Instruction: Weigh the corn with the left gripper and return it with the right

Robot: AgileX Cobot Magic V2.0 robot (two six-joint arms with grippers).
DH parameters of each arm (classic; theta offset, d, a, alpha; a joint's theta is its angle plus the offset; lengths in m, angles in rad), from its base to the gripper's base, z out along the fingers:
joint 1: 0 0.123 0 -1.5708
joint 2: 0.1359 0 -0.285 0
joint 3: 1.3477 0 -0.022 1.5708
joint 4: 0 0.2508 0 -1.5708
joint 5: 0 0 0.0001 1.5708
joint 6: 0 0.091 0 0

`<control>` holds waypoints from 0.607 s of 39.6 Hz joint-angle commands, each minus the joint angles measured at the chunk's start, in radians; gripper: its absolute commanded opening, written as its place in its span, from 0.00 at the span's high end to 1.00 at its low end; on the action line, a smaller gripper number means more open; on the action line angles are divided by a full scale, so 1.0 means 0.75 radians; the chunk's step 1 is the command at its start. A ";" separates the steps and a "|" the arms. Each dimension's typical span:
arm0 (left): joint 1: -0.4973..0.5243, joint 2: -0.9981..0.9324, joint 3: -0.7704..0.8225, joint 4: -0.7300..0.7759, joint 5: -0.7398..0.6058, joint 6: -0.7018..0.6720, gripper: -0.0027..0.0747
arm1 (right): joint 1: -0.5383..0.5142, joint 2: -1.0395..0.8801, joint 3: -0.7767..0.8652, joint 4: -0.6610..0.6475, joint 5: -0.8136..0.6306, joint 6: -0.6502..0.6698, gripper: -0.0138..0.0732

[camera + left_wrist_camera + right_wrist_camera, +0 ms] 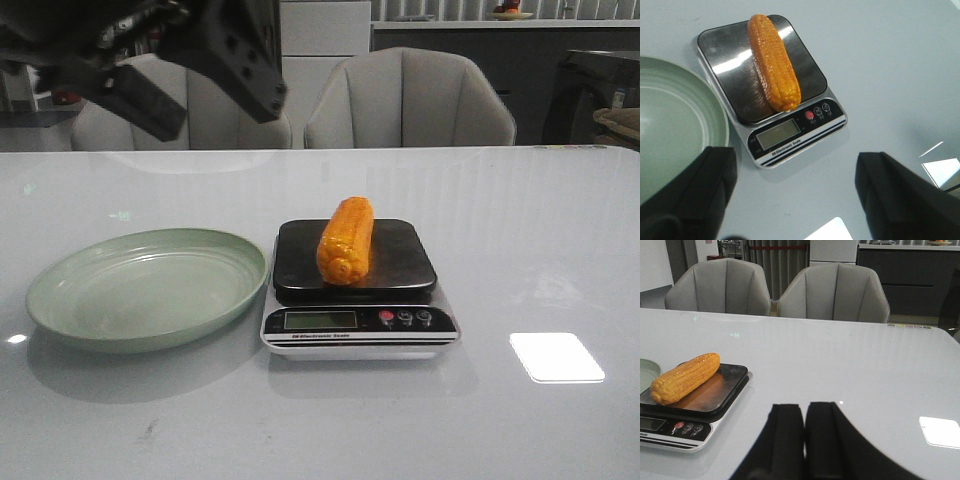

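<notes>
**Corn on the scale, both tools clear**

Lying lengthwise on the dark platform of the kitchen scale (pixel 358 290): the corn (pixel 346 240), one glossy orange-yellow cob with tight rows of kernels, blunt stalk end toward 6 o'clock in the front view, tapered tip toward 12. Shorter than the pale green plate (pixel 60 290) is wide. Slightly overhanging the platform's near edge in the left wrist view (pixel 774 62), stalk end just above the display. Reflected as an orange glow on the shiny platform in the right wrist view (pixel 686 377).

Printed on the scale's silver front strip, below the grey display: "Electronic Scale". Display too dim to read. Beside it, one red button and two dark buttons, symbols too small to make out.

At 9 o'clock of the scale, just beside it, the plate, rim close to the scale's body.

Left tool (pixel 195 75) raised above the tabletop (pixel 530 230) at about 11 o'clock of the scale, blurred in the front view; fingers (pixel 690 195) spread well apart in the wrist view, holding nothing, corn well clear of them.

Right tool (pixel 804 440) raised above the tabletop at 3 o'clock of the scale, fingers pressed together with only a thin seam between, nothing gripped.

Beyond the tabletop, two grey upholstered chairs (pixel 410 95).
</notes>
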 commanded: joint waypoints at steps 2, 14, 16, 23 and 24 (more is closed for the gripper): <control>-0.006 -0.257 0.115 0.034 -0.079 0.013 0.26 | -0.009 -0.026 0.013 0.001 -0.101 -0.011 0.65; -0.006 -0.847 0.435 0.175 0.002 0.018 0.26 | -0.009 -0.026 0.013 0.001 -0.101 -0.011 0.65; -0.006 -0.941 0.468 0.217 0.044 0.018 0.26 | -0.009 -0.026 0.013 0.001 -0.101 -0.011 0.65; -0.006 -1.241 0.538 0.256 0.173 0.018 0.27 | -0.009 -0.026 0.013 0.001 -0.101 -0.011 0.65; -0.006 -1.270 0.545 0.266 0.189 0.018 0.28 | -0.009 -0.026 0.013 0.001 -0.101 -0.011 0.65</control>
